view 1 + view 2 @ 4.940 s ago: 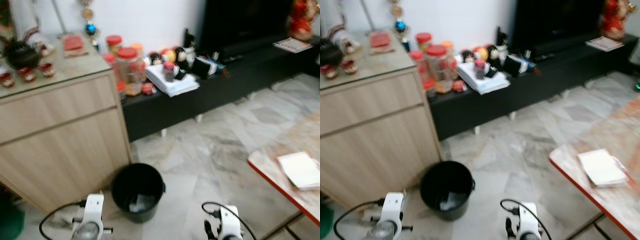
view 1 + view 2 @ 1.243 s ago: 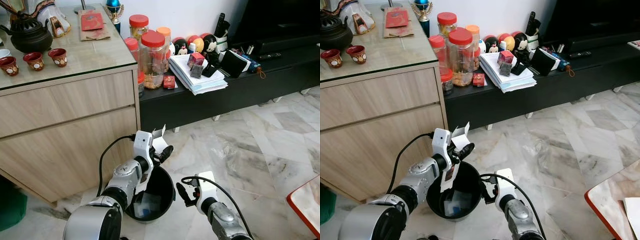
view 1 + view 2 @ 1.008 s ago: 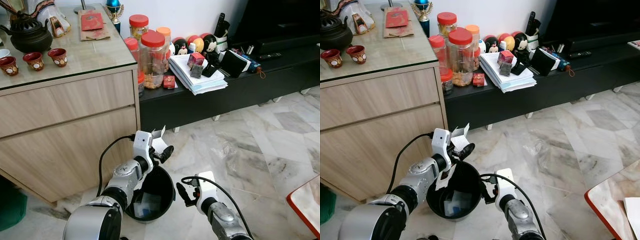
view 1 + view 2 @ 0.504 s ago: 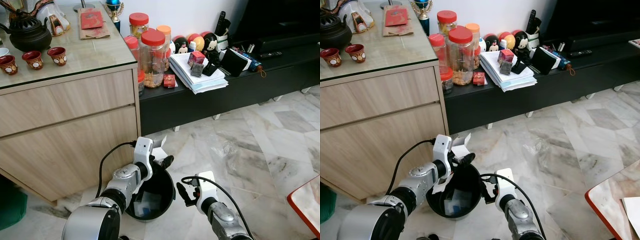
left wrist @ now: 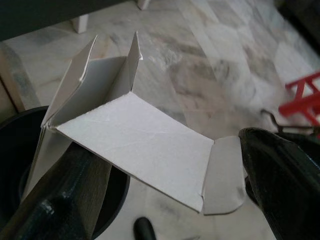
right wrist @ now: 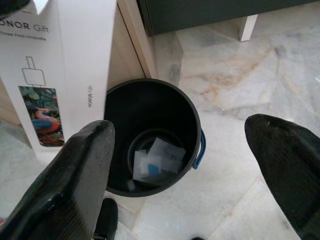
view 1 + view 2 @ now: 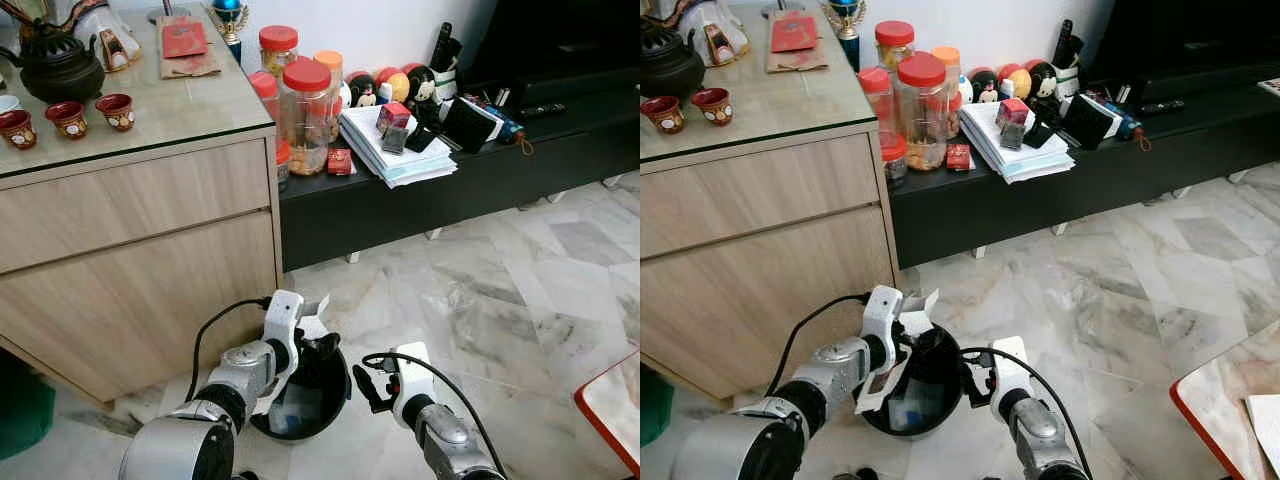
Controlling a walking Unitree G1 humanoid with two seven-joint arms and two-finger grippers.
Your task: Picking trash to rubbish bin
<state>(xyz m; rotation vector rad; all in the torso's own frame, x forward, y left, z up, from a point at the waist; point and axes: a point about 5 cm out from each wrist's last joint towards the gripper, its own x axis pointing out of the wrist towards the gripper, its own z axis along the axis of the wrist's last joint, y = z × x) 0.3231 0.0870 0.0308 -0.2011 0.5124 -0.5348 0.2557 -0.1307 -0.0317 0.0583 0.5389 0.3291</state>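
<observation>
**Carton over the bin, not yet dropped**

The left gripper (image 7: 322,343) holds a white cardboard carton (image 7: 902,330), its end flaps sprung open, right at the rim of the black rubbish bin (image 7: 936,400). The bin stands on the marble floor (image 7: 480,290) just beside the corner of the wooden cabinet (image 7: 140,260). In the left wrist view the carton (image 5: 135,145) lies across the two black fingers (image 5: 65,200), one under its body and the other at the far flap, so the jaws are clamped on it. In the right wrist view the carton's long printed side (image 6: 60,75) hangs upright beside and above the bin's mouth (image 6: 150,135). From the head views its lower end seems to reach down at the near rim, though I cannot tell whether it is inside or still outside the wall.

The right gripper (image 7: 362,385) hangs close beside the bin with its jaws spread wide and nothing between them.

A few pale scraps of paper (image 6: 157,160) already lie at the bottom of the bin, so some trash appears to be in. The carrying part of this round looks finished. What is left, by my judgement, is to bring the carton fully over the opening, let go, and see that it falls in rather than catching on the rim, which is a risk given its length and spread flaps. Whether more trash waits elsewhere cannot be told; the jars (image 7: 305,110), papers (image 7: 395,150) and tea set (image 7: 60,80) on the cabinet's surface and the low black shelf (image 7: 470,175) look like household belongings.
</observation>
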